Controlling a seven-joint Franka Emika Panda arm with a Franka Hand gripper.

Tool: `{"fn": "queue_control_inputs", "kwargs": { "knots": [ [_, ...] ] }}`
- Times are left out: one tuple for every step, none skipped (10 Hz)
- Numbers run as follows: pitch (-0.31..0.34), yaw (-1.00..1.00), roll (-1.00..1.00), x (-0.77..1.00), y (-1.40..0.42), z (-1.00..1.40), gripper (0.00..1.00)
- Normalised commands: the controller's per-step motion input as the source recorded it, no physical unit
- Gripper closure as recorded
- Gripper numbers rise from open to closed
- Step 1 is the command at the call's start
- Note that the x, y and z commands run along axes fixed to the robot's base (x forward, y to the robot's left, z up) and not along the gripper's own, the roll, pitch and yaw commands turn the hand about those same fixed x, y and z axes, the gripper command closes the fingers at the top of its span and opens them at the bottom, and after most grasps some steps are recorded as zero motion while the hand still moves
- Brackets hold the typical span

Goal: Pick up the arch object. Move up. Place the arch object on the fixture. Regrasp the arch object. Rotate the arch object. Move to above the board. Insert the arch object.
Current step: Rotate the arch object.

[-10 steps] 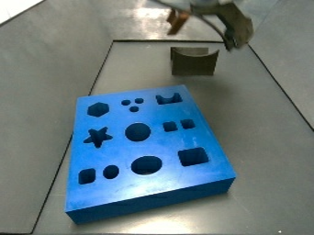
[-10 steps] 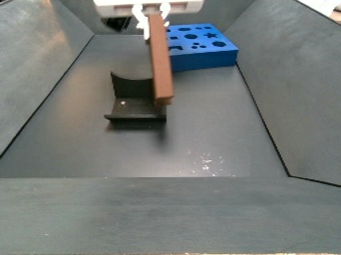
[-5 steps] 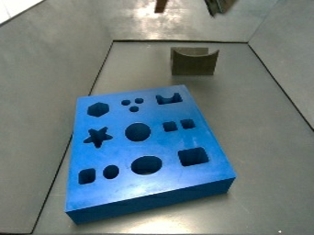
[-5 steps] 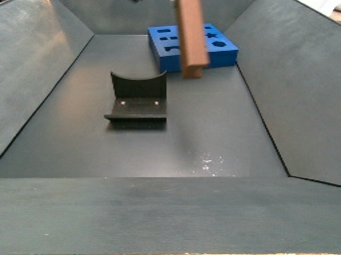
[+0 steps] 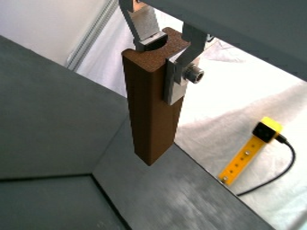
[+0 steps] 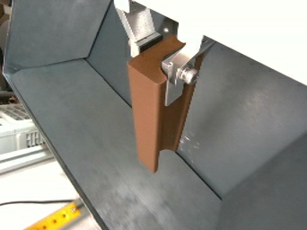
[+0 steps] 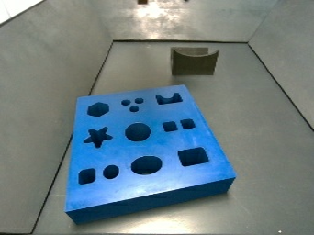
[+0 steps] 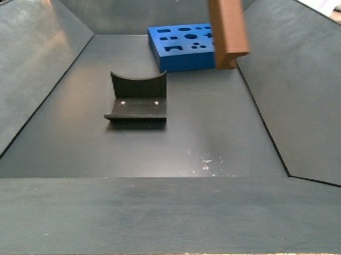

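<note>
My gripper point(image 5: 162, 40) is shut on the top end of the arch object point(image 5: 150, 108), a long orange-brown bar hanging straight down; both wrist views show it point(image 6: 150, 108) clamped between the silver fingers point(image 6: 180, 72). In a side view the arch object point(image 8: 232, 30) hangs upright high in the air in front of the board's right end, its top and the gripper cut off. The board point(image 7: 117, 151) is a blue slab with many shaped holes lying on the floor. The fixture point(image 8: 136, 98), a dark block with a U-shaped dip, stands empty apart from the board point(image 8: 180, 60).
Sloping grey walls point(image 8: 40, 90) enclose the floor on all sides. The fixture also shows near the back wall in a side view point(image 7: 194, 61). A yellow tool with a cable point(image 5: 267, 133) lies outside the enclosure.
The arch object has risen and moved from above the fixture towards the board's side. The gripper has gone up out of both side views.
</note>
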Motion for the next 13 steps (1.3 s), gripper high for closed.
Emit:
{"fn": "queue_control_inputs", "kwargs": {
  "knots": [
    [-0.008, -0.06, -0.13, -0.26, 0.02, 0.04, 1.0],
    [-0.089, -0.52, -1.0, 0.0, 0.0, 0.0, 1.0],
    [-0.076, -0.53, -1.0, 0.1, 0.01, -0.02, 1.0],
    [-0.051, -0.53, -1.0, 0.02, 0.06, 0.02, 1.0],
    [-0.031, -0.54, -1.0, -0.04, 0.04, 0.03, 1.0],
    [-0.002, -0.56, -1.0, -0.04, 0.03, 0.02, 1.0],
    [0.043, -0.56, -1.0, 0.0, 0.02, 0.01, 1.0],
    [0.075, -0.56, -1.0, 0.0, 0.02, 0.0, 1.0],
    [0.102, -0.55, -1.0, -0.01, 0.02, 0.01, 1.0],
    [0.127, -0.55, -1.0, -0.03, 0.02, 0.02, 1.0],
    [0.153, -0.53, -1.0, -0.02, 0.01, 0.02, 1.0],
    [0.171, -0.51, -1.0, -0.01, 0.02, 0.02, 1.0],
    [0.182, -0.5, -1.0, -0.01, 0.02, 0.01, 1.0]
  ]
}}
